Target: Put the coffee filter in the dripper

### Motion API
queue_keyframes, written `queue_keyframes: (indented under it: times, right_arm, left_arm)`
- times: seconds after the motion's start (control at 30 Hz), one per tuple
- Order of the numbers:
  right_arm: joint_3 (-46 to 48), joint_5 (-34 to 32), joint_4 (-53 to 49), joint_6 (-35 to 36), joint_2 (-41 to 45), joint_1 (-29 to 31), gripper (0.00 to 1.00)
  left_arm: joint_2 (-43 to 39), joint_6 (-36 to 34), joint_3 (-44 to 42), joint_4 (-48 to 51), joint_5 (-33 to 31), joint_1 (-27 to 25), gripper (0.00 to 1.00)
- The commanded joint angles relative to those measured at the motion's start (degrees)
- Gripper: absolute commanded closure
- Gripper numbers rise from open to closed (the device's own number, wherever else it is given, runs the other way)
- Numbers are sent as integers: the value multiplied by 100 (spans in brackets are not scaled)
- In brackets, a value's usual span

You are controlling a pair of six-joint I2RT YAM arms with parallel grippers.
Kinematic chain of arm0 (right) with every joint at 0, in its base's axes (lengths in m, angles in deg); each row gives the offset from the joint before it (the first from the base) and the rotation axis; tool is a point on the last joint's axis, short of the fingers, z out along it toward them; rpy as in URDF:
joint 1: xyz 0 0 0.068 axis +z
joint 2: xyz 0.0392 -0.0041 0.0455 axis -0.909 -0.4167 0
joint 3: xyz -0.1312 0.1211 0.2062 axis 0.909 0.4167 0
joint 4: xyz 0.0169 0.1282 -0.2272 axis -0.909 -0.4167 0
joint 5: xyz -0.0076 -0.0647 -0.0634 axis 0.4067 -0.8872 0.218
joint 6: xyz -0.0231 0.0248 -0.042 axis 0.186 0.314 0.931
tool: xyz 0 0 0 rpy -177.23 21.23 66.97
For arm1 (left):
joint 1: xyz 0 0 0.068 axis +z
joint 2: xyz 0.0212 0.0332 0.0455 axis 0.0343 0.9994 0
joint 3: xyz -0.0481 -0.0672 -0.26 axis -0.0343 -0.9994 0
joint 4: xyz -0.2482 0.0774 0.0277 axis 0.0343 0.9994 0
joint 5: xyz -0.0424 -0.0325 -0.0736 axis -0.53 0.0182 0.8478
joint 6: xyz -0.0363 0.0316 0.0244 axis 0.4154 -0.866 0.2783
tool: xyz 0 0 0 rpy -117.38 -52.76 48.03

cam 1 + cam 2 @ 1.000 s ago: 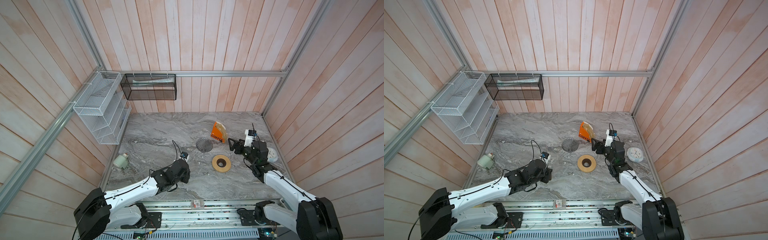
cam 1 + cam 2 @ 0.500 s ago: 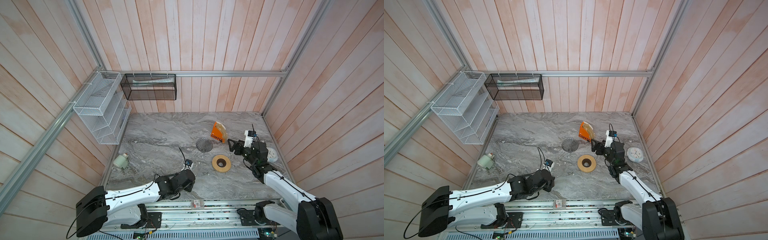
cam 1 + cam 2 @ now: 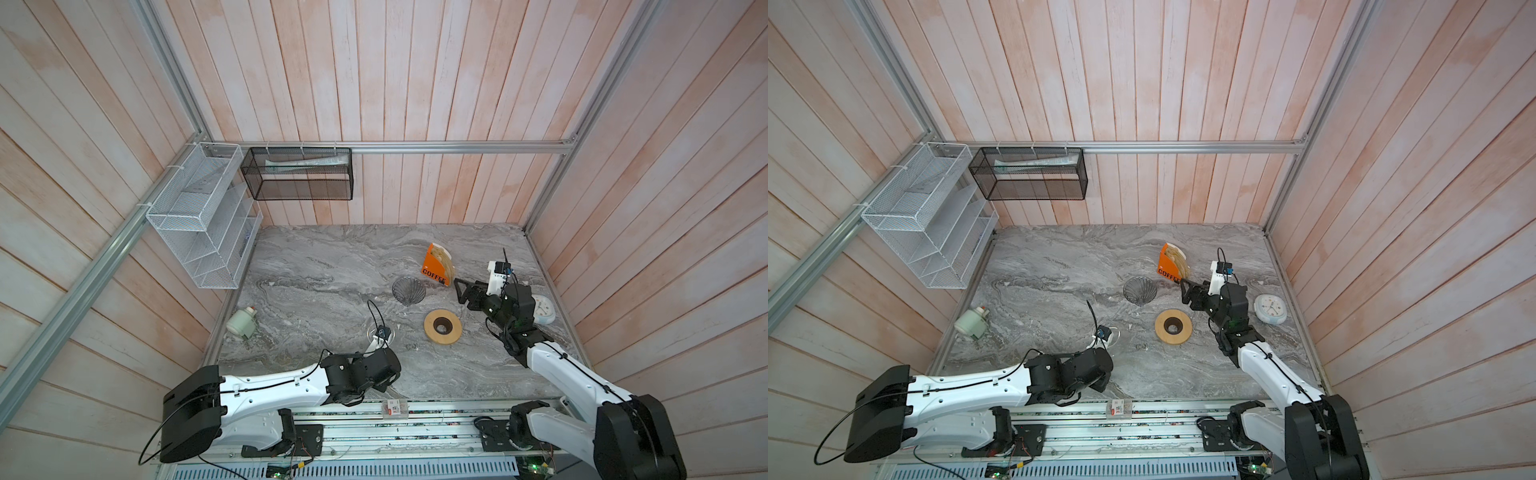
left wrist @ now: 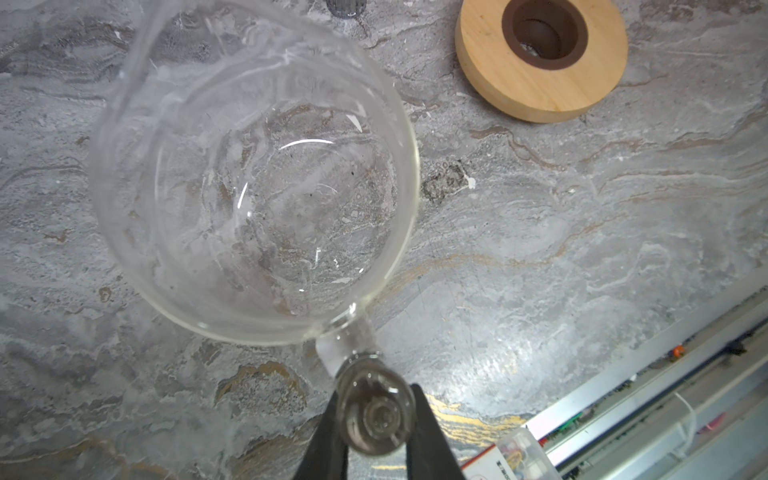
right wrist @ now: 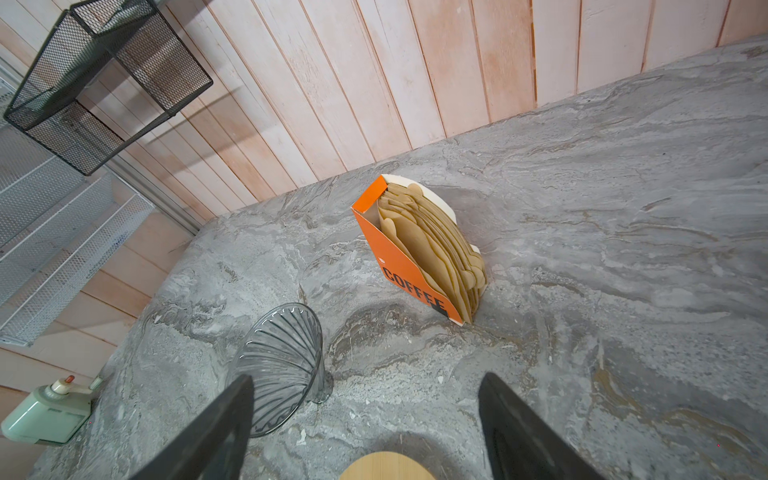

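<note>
The dripper (image 3: pixel 408 290) (image 3: pixel 1140 289) (image 5: pixel 278 365), a dark wire cone, lies tilted on the marble table, mid-back. Tan coffee filters (image 5: pixel 436 249) (image 3: pixel 442 255) stand stacked in an orange COFFEE box (image 5: pixel 399 266) just behind it. My right gripper (image 3: pixel 463 293) (image 3: pixel 1187 293) (image 5: pixel 365 378) hangs open and empty to the right of the dripper, aimed at the box. My left gripper (image 4: pixel 376 399) is shut on the handle of a clear glass vessel (image 4: pixel 257 187) near the front edge. In both top views the left wrist hides its fingers.
A wooden ring (image 3: pixel 455 334) (image 3: pixel 1185 332) (image 4: pixel 498 83) lies between the two arms. A white clock (image 3: pixel 542 309) sits far right and a pale green grinder (image 3: pixel 241 323) far left. Wire shelves (image 3: pixel 199 216) and a black basket (image 3: pixel 297 174) hang on the walls.
The left arm has drawn back toward the front edge and slightly right, still gripping the vessel's handle. The right arm has stayed still.
</note>
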State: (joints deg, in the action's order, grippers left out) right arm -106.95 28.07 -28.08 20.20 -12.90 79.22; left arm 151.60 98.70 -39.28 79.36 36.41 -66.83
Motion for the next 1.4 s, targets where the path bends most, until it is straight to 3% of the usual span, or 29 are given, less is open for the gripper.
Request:
queue_keyframes:
  times: [0.0,0.33,0.57,0.8,1.37]
  right_arm:
    - [60,56,71,-59,46,39,15]
    - [28,38,121,-41,-58,39,15]
    - [18,55,168,-59,-138,39,15]
    - [12,48,168,-58,-143,39,15]
    - [-50,71,176,-59,-199,37,15]
  left_arm:
    - [27,-73,207,203,-306,-20,76]
    - [-22,-6,260,529,-553,-20,76]
    - [-31,-64,282,456,-637,-11,65]
    - [39,-108,277,329,-641,28,61]
    - [-457,314,-129,616,-431,792,61]
